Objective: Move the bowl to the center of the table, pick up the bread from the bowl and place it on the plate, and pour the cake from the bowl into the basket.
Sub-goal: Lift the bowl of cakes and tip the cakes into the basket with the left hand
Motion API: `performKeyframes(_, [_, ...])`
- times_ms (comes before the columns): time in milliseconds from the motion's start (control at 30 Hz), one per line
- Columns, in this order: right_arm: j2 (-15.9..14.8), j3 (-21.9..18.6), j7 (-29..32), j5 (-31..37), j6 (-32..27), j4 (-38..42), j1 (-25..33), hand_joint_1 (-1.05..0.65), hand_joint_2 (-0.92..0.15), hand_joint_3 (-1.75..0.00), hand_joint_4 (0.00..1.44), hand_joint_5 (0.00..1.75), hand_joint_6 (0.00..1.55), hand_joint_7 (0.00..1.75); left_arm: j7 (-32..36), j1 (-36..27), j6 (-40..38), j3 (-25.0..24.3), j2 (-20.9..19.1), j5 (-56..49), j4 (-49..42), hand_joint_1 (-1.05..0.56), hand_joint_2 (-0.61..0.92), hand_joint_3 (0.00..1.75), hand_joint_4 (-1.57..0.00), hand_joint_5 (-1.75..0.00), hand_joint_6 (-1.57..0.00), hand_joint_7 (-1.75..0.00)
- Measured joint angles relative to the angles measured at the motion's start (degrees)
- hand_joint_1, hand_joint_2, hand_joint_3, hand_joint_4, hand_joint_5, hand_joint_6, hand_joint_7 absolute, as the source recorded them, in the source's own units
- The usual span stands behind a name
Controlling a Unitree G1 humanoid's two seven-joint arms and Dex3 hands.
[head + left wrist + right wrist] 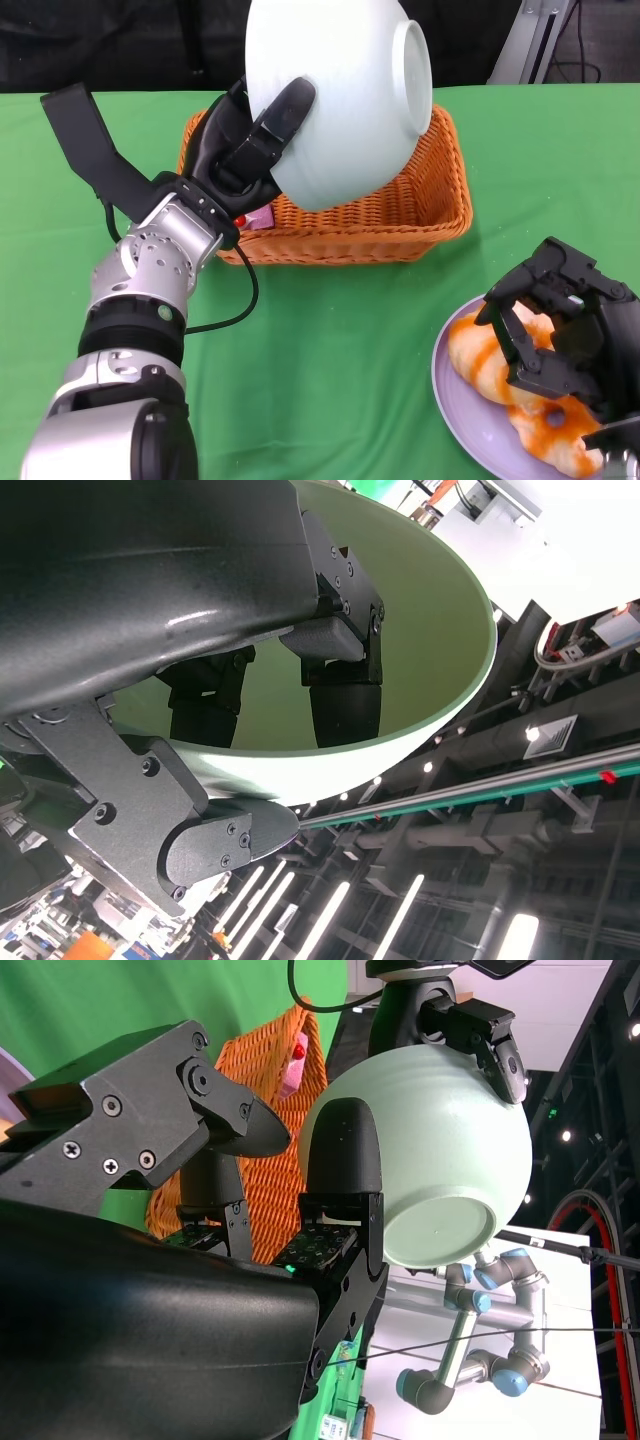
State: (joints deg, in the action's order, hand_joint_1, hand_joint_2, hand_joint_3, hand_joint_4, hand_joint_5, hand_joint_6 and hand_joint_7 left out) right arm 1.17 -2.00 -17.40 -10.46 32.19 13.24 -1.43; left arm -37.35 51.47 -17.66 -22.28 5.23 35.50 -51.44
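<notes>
- One orange wicker basket [400,220] sits on the green table [330,340]; the bowl hides most of its inside, and only a small pink item with a red spot [255,217] shows at the basket's near-left inner corner.
- One white bowl [340,95] is held up over the basket, tipped so its base faces right; the left wrist view shows nothing in the part of its interior visible.
- The left hand [245,140] grips the bowl's rim, fingers clamped on it inside and outside.
- One lilac plate [470,410] lies to the front right of the basket, well apart from it, and carries one piece of bread [480,360] streaked with orange sauce.
- The right hand [560,320] hangs over the bread, fingers curled and closed; whether they touch it I cannot tell.
</notes>
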Motion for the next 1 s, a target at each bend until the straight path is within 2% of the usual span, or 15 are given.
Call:
performKeyframes(233, [-0.01,0.18,-0.16,0.0,0.45,0.04,0.0,0.01,-0.56,-1.08,0.82,1.58,0.71,1.3,-0.12,0.11,-3.7,-1.13,-0.11,1.13,-0.4,-0.11,0.69,0.93,-0.69,-1.74,-0.82,-1.54])
performKeyframes(433, [-0.02,0.26,-0.23,0.01,0.52,0.15,0.0,0.01,-0.56,-1.06,0.82,1.56,0.72,1.3,-0.18,1.52,-9.07,-3.21,-0.38,3.35,-1.9,-0.16,0.82,0.69,-0.64,-1.75,-0.77,-1.56])
performKeyframes(633, [-0.02,0.27,-0.26,-0.04,0.57,0.16,-0.01,0.03,-0.57,-1.06,0.82,1.56,0.72,1.31,-0.23,2.49,-10.78,-4.29,-0.44,4.65,-2.03,-0.16,0.8,0.67,-0.63,-1.75,-0.73,-1.61])
performKeyframes(733, [-0.02,0.27,-0.22,0.03,0.79,0.59,-0.14,0.02,-0.52,-1.12,0.84,1.55,0.73,1.29,-0.23,2.51,-11.14,-4.42,-0.45,4.93,-2.22,-0.17,0.79,0.66,-0.63,-1.75,-0.72,-1.62])
performKeyframes(1000, [-0.02,0.29,-0.18,0.03,0.86,1.14,-0.24,0.04,-0.51,-1.14,0.83,1.56,0.74,1.3,-0.36,2.57,-11.32,-4.53,-0.45,4.99,-2.5,-0.17,0.82,0.65,-0.63,-1.75,-0.72,-1.61])
